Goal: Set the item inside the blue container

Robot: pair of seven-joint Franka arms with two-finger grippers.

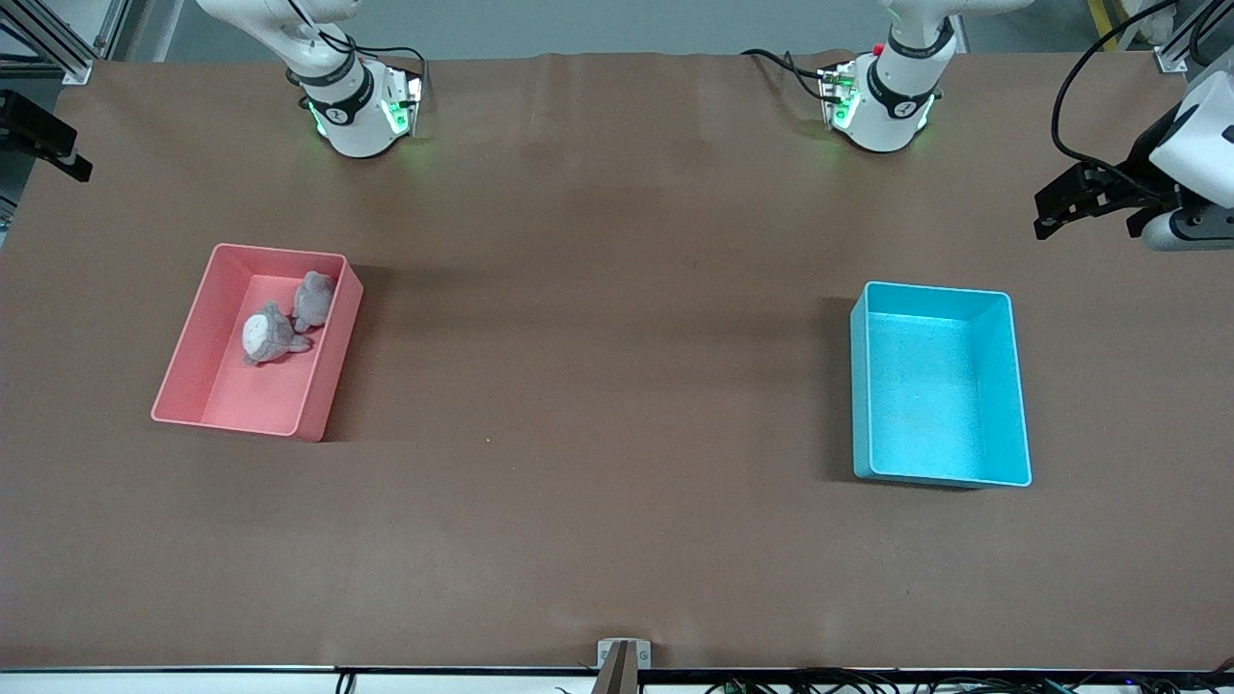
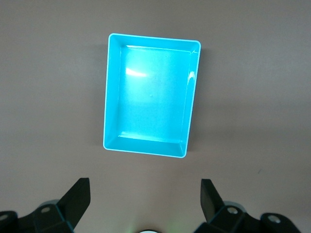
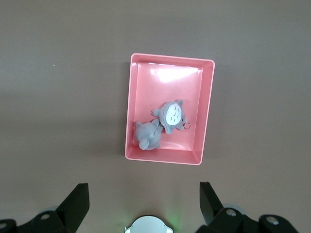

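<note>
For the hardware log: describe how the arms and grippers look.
Both arms are glossy white with black joint bands; their bases glow green and trail black cables. The left gripper and right gripper each have two flat black fingers, wedge-shaped, on black mounts. A white-and-black wrist unit with a looping black cable shows at the front view's edge.

My two arm bases [image 1: 362,106] [image 1: 882,101]: white rounded housings, black ring bands, green status lights glowing at foot. Black cables trail from each base; small red button on left arm's base. My left gripper [image 2: 146,201]: black angular fingers [image 2: 77,196], grey screw heads at mounts. My right gripper [image 3: 144,201]: same black fingers [image 3: 77,199], white round hub between.
</note>
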